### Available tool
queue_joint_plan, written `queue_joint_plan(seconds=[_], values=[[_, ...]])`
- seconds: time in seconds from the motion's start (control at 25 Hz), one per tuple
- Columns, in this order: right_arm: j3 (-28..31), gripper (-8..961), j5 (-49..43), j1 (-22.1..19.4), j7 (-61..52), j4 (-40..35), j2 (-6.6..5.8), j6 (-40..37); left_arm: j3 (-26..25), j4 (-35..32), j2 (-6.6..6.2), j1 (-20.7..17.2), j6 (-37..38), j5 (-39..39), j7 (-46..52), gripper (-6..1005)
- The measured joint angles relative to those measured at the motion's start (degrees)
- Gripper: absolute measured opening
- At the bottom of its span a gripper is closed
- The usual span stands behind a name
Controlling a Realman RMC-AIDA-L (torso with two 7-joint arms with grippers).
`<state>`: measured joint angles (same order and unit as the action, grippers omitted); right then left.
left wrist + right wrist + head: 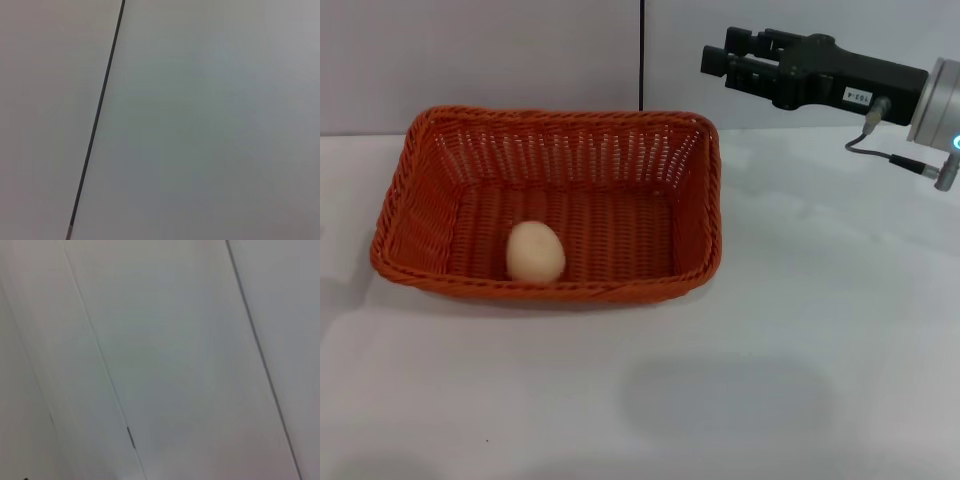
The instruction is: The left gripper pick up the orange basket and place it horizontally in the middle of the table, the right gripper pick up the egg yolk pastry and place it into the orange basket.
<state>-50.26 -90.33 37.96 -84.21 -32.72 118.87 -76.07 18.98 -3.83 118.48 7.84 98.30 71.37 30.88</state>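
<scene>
The orange basket (415, 180) lies lengthwise on the white table (800, 350), left of centre in the head view. Inside it, near the front wall, rests the egg yolk pastry (535, 251), showing its plain pale side. My right gripper (718, 60) hovers in the air at the upper right, above and behind the basket's right end. It is open and holds nothing. The left gripper is out of view. Both wrist views show only pale wall panels.
A pale wall with a dark vertical seam (642, 55) stands behind the table. A cable (880, 152) hangs under the right arm's wrist. Bare tabletop stretches in front of and to the right of the basket.
</scene>
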Motion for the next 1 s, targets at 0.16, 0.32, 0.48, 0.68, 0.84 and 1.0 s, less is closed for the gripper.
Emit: queue_joint_plan(seconds=[0.16, 0.32, 0.48, 0.68, 0.84, 1.0], values=[[0.12, 557, 0.2, -0.39, -0.08, -0.28, 0.02, -0.23, 0.0, 0.0, -0.07, 0.11, 0.17, 0.0, -0.04, 685], [0.22, 557, 4.21, -3.37, 0.16, -3.03, 0.02, -5.94, 0.0, -0.3, -0.1, 0.39, 0.31, 0.05, -0.04, 685], [-0.07, 556, 7.79, -7.57, 1.84, -7.95, 0.06, -11.25, 0.0, -0.43, -0.18, 0.3, 0.31, 0.06, -0.04, 685], [-0.09, 555, 18.14, -16.52, 15.16, -10.25, 0.23, -18.07, -0.04, -0.62, -0.33, -0.55, 0.4, 0.03, -0.96, 686], [0.23, 555, 29.53, -22.16, 26.35, -5.1, 0.11, -20.27, -0.77, -0.64, -0.36, -1.44, 0.88, 0.0, -2.36, 686], [2.25, 554, 41.68, -25.86, 39.33, 4.6, 0.2, -25.54, -1.43, -0.66, -0.35, -2.1, 0.91, -0.01, -2.43, 687]])
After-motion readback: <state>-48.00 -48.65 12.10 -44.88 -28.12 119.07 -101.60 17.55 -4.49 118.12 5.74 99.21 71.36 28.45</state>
